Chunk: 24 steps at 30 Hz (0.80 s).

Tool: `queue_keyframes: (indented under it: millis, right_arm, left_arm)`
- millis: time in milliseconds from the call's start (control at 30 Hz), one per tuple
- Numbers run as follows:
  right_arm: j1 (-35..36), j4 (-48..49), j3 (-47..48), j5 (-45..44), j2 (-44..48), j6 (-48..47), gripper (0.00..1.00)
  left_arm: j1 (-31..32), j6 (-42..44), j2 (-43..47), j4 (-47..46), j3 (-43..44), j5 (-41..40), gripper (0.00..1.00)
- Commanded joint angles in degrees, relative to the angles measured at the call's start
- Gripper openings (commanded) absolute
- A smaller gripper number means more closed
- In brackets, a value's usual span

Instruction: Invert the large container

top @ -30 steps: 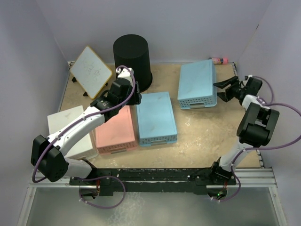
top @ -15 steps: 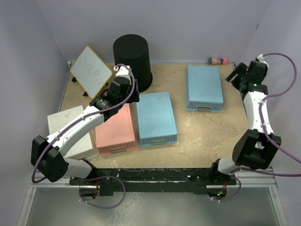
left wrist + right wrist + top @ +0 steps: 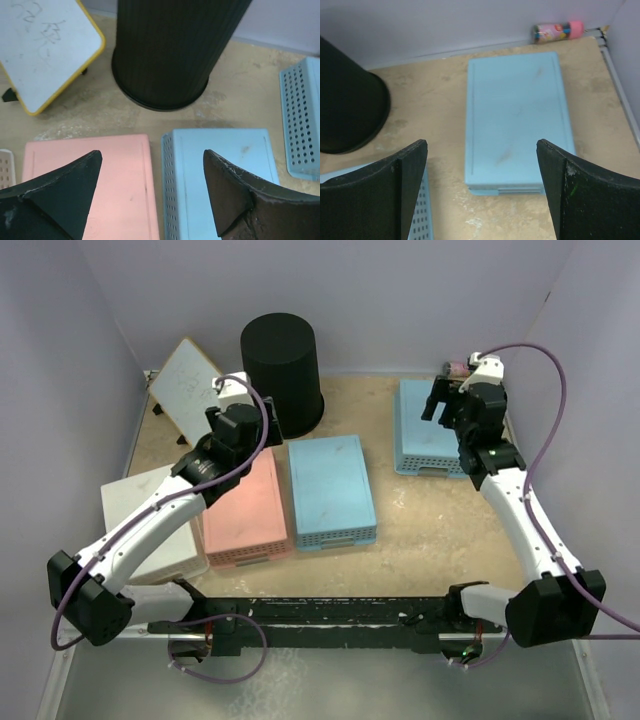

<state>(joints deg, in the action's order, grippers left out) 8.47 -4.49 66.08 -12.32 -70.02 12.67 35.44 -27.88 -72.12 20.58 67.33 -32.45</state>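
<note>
**Left hand.** The left hand (image 3: 150,156) hangs with its jaws spread wide and nothing between them. The large container (image 3: 167,50) stands straight ahead of it, beyond the fingertips and apart from them. Below the hand lie a pink basket (image 3: 90,185) and a light-blue basket (image 3: 225,175), side by side. In the top view the left hand (image 3: 262,412) sits near the large container (image 3: 283,370), on its near left side, and does not touch it.

**Right hand.** The right hand (image 3: 481,145) is likewise spread wide and holds nothing. The large container (image 3: 345,100) is ahead and far to its left, well apart, cut by the frame edge. A second light-blue basket (image 3: 517,115) lies directly ahead of this hand, with a pink bottle (image 3: 555,32) beyond it against the wall.

**Condition of the container.** It is a round black bin with matte, finely ribbed sides.

**Attitude.** Its long axis is vertical and it is not tilted. The body widens downward, and its broader, rimmed end rests flat on the bench (image 3: 430,530). The upper end shows in the top view as a flat dark disc, with no interior visible. A yellow-edged whiteboard (image 3: 190,390) leans just to its left.
</note>
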Motion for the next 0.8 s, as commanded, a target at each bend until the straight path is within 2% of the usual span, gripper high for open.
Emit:
queue_keyframes:
  millis: [0,233,500,767]
  right_arm:
    - [-0.36,4.24,-3.62,-9.68,-0.21,-1.77,0.94]
    - [-0.38,0.89,-3.73,-22.33,-1.54,4.11,1.0]
    - [-0.38,-0.58,-2.12,-36.32,-5.22,8.62,1.0]
    - [-0.38,-0.9,-1.6,-38.72,-6.74,7.31,1.0]
  left_arm:
    - [0.33,-0.6,3.55,-3.56,-2.44,-9.45,0.81]
    - [0.33,-2.7,4.48,-4.97,-4.78,-20.24,0.84]
    - [0.33,-1.83,4.16,-4.89,-4.14,-25.23,0.84]
    - [0.33,0.03,4.71,-5.84,-4.62,-25.5,0.84]
